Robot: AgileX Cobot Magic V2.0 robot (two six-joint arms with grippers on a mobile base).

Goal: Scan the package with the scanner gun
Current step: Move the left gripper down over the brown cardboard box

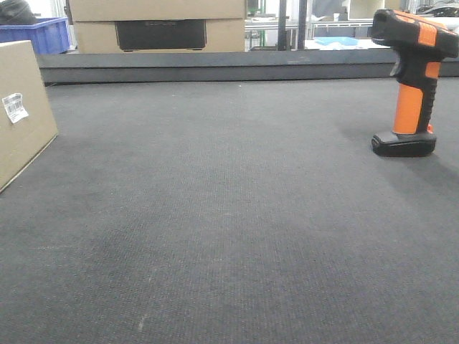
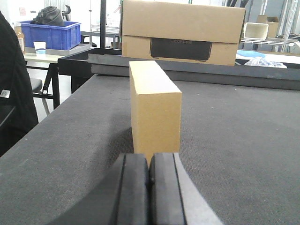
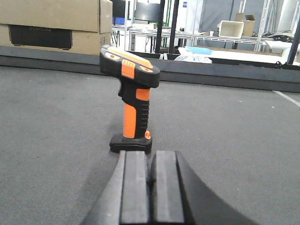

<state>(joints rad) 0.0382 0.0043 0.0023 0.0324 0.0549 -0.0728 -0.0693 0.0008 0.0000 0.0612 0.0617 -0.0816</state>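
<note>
Two task items sit untouched on the dark felt tabletop (image 1: 229, 215). The scanner gun (image 1: 412, 86) stands upright on its black base at the right. The package (image 1: 21, 115) stands at the far left, well apart from the gun, with its white barcode label (image 1: 14, 107) on the face turned toward the table middle. The gun looks like hard rigid plastic, probably light but top-heavy with the big head over a small base, so a sideways nudge could likely tip it. The best hold is probably across the orange handle, where the ribbed black back should give friction; keep off the head and the trigger area. The package looks like stiff cardboard, likely light, and it may slide on the felt if pushed. Its narrow width seems pinchable across the two long faces, as long as the fingers stay clear of the label. The right gripper (image 3: 151, 157) sits low and level, aimed straight at the gun, whose base is just beyond the fingertips. Its pads are pressed nearly together with only a thin slit, and it holds nothing. The left gripper (image 2: 149, 159) is likewise low and level, with the package's narrow end face dead ahead and near. Its pads are closed against each other and it is empty. Both need to spread before any grasp.
</note>
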